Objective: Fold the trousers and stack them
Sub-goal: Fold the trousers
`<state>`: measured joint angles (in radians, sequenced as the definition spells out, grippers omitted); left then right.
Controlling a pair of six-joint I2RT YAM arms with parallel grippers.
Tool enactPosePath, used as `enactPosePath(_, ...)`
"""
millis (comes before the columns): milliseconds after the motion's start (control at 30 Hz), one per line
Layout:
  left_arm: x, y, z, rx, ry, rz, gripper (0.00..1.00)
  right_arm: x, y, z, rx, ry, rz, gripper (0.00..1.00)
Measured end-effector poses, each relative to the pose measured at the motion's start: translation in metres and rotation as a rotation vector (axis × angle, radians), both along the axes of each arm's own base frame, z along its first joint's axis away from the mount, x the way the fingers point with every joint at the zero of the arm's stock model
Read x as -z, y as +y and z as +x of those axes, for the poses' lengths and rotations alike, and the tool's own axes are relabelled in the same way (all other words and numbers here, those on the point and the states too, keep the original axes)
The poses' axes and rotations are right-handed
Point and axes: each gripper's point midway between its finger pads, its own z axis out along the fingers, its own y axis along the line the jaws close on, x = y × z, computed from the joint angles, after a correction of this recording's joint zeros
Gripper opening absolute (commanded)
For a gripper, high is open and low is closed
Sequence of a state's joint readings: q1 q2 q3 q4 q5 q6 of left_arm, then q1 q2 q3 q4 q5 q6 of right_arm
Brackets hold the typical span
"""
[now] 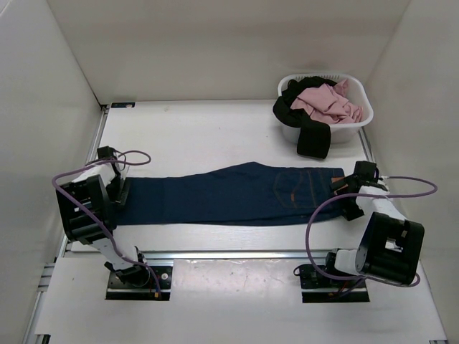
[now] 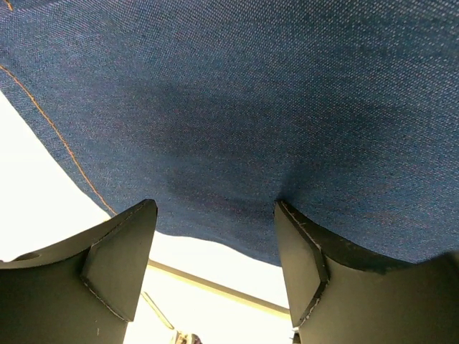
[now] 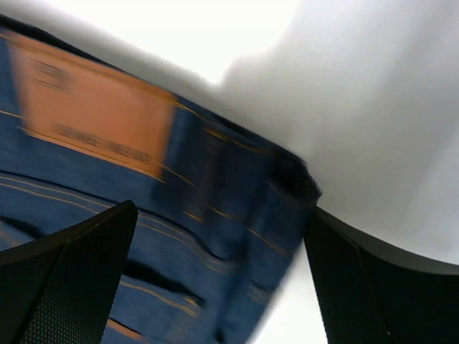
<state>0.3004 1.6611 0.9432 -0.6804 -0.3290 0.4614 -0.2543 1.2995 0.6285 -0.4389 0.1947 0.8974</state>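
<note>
**Jeans Laid Out Long, Cross Folds Yet to Come**

A white table (image 1: 215,136) carries the pair of dark navy jeans (image 1: 229,195), stretched flat across its near half from 9 o'clock to 3 o'clock. The hems lie at the 9 o'clock end and the waistband at the 3 o'clock end. The jeans show as a single narrow band with one back pocket's orange-brown stitching (image 1: 294,188) facing up, so the legs appear to be laid one over the other. If so, the lengthwise fold is done. No crosswise fold shows, and no folded pile is in view to stack on.

At 1 o'clock stands a white laundry basket (image 1: 368,100), well apart from the jeans. A black garment (image 1: 313,140) spills over its near rim and a pink garment (image 1: 326,102) is bundled inside.

The left gripper (image 2: 215,208) sits at the hem end, its jaws spread wide with the denim's edge lying in the gap, nothing pinched. The right gripper (image 3: 219,208) sits at the waistband end, also spread wide, framing the waistband corner just beside the tan patch (image 3: 93,118). That view is blurred and the patch's lettering cannot be read.

With both ends covered, the next step appears to be the right gripper closing on the waistband corner to shift that end a little.
</note>
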Motion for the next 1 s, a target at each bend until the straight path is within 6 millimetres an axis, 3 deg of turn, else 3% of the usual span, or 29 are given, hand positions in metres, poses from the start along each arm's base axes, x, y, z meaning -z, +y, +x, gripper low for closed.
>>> enactPosePath(67, 0.0, 0.0, 0.0, -0.002, 0.0, 0.0, 0.78, -0.001, -0.003, 0.016, 0.0, -0.052, -0.008, 0.89)
enactPosePath(100, 0.0, 0.0, -0.001, -0.003, -0.001, 0.0, 0.78, -0.001, -0.004, 0.023, 0.004, -0.072, -0.008, 0.7)
enactPosePath(167, 0.0, -0.001, -0.002, -0.004, -0.002, 0.0, 0.79, 0.003, -0.005, 0.032, 0.012, -0.099, 0.001, 0.46)
enactPosePath(200, 0.0, -0.001, -0.003, -0.005, -0.003, 0.0, 0.79, 0.004, -0.006, 0.039, 0.025, -0.125, 0.007, 0.26)
enactPosePath(300, 0.0, -0.002, -0.004, -0.006, -0.004, 0.0, 0.79, 0.008, -0.005, 0.053, 0.059, -0.187, 0.047, 0.0)
enactPosePath(500, -0.001, -0.002, -0.005, -0.007, -0.002, -0.001, 0.79, 0.007, -0.012, 0.056, 0.136, -0.237, 0.114, 0.0)
enactPosePath(633, -0.001, -0.007, -0.008, -0.004, 0.013, -0.014, 0.81, -0.004, -0.027, 0.028, 0.145, -0.175, 0.02, 0.0)
enactPosePath(733, -0.001, -0.016, -0.009, 0.025, 0.034, -0.02, 0.82, -0.038, -0.042, 0.012, 0.097, -0.193, -0.121, 0.0)
enactPosePath(867, 0.0, -0.035, -0.004, 0.091, 0.055, -0.015, 0.82, -0.105, -0.046, 0.022, -0.064, -0.294, -0.321, 0.0)
enactPosePath(933, 0.0, -0.04, -0.003, 0.113, 0.071, -0.001, 0.82, -0.134, -0.026, 0.034, -0.199, -0.353, -0.397, 0.0)
enactPosePath(1000, 0.0, -0.042, -0.001, 0.121, 0.092, 0.019, 0.82, -0.154, 0.018, 0.043, -0.389, -0.402, -0.46, 0.0)
